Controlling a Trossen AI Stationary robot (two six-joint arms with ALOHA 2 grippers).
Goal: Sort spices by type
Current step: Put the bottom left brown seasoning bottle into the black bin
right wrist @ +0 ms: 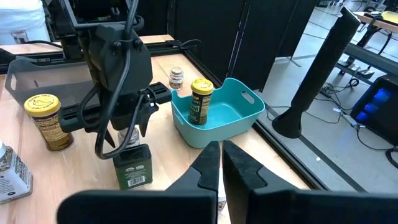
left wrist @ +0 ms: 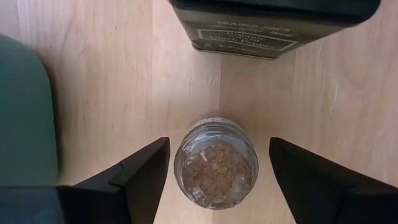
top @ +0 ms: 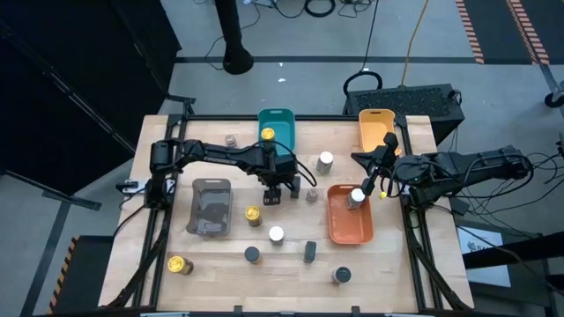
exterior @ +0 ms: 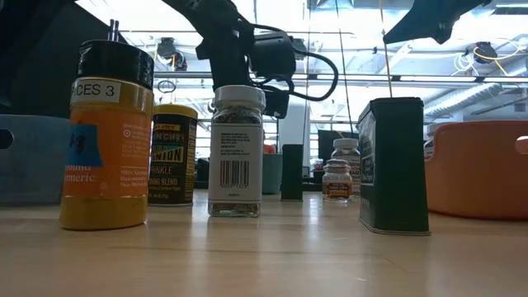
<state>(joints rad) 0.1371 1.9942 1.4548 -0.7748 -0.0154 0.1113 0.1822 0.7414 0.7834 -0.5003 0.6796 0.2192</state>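
My left gripper hangs near the table's middle, pointing down, open. Its fingers stand on either side of a small clear spice jar with brown contents, a gap showing on both sides. The jar stands upright on the table; the right wrist view shows it under the gripper. A dark tin stands just beside it. My right gripper is shut and empty, raised above the far edge of the orange tray.
A teal tray holds a yellow-topped jar. The orange tray holds a white-topped jar. A grey tray and a yellow tray stand by. Loose jars dot the table.
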